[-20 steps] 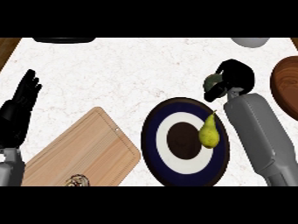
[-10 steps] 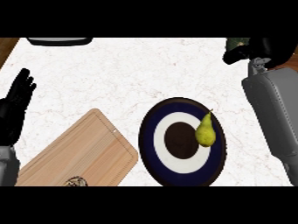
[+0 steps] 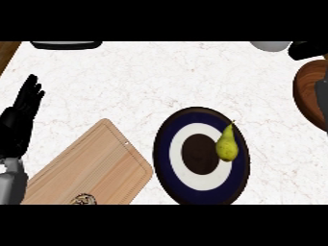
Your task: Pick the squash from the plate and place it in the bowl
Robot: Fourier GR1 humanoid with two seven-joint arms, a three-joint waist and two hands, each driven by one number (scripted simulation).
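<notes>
Yellow-green pear (image 3: 227, 145) lies on plate (image 3: 173, 168), well apart from left hand's (image 3: 14, 127) straight fingers.

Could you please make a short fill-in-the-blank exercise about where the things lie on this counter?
1. The yellow pear lies on the ____ half of the plate.
2. The wooden cutting board lies to the ____ of the plate.
3. The left hand rests open with its fingers pointing ____.
4. The brown bowl shows at the view's ____ edge.

Missing words: right; left; up; right
</notes>
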